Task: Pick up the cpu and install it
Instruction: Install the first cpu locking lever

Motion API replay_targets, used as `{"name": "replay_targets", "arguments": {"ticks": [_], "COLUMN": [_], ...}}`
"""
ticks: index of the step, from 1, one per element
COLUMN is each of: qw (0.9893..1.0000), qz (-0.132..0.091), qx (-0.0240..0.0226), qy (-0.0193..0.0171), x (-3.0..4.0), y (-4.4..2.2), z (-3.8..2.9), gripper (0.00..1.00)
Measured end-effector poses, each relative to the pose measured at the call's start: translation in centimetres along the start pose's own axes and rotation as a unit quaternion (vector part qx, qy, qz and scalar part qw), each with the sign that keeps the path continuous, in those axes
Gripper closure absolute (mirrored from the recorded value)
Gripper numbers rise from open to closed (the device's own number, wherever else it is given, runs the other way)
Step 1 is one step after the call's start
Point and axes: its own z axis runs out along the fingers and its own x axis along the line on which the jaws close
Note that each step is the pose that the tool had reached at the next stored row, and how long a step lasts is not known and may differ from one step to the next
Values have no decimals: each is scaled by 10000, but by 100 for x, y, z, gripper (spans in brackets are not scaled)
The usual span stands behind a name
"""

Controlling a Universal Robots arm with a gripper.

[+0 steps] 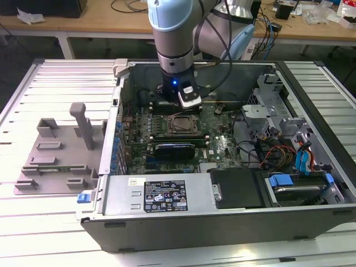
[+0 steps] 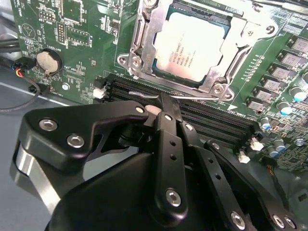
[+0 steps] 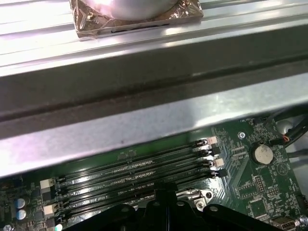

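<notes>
Black robot gripper (image 2: 166, 103) hangs low over the green motherboard (image 2: 86, 53) inside the open grey computer case (image 1: 233, 217). Its thin fingers (image 2: 168, 139) are pressed together and hold nothing. The shiny silver square cpu (image 2: 192, 45) sits flat in its metal socket frame (image 2: 144, 53), at about twelve o'clock from the fingertips and close to them. Long black memory slots (image 2: 211, 120) lie between the two.

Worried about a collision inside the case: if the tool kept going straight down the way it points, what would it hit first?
Most likely the black memory slots beside the socket frame, just short of the cpu seated there. The tool points at that strip, though depth is unclear.
</notes>
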Motion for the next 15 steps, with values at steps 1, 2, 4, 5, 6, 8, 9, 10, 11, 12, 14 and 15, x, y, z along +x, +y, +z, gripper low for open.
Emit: {"name": "replay_targets", "arguments": {"ticks": [1, 2, 4, 5, 6, 8, 9, 10, 11, 12, 14, 15], "qw": [10000, 10000, 9999, 9999, 9998, 9998, 9997, 9997, 9997, 9997, 9997, 9997], "qz": [30, 46, 99, 124, 151, 169, 186, 186, 186, 187, 185, 185], "qx": [13, 21, 51, 74, 100, 110, 111, 111, 111, 111, 110, 109], "qy": [-9, -15, -33, -44, -56, -62, -66, -66, -66, -67, -69, -73], "x": [1, 2, 5, 6, 7, 11, 17, 17, 17, 18, 19, 19], "y": [-2, -3, -6, -8, -7, 5, 23, 25, 25, 28, 30, 31], "z": [11, 17, 34, 45, 53, 57, 62, 62, 62, 65, 66, 68], "gripper": [89, 89, 89, 89, 89, 89, 89, 89, 89, 89, 89, 89]}}
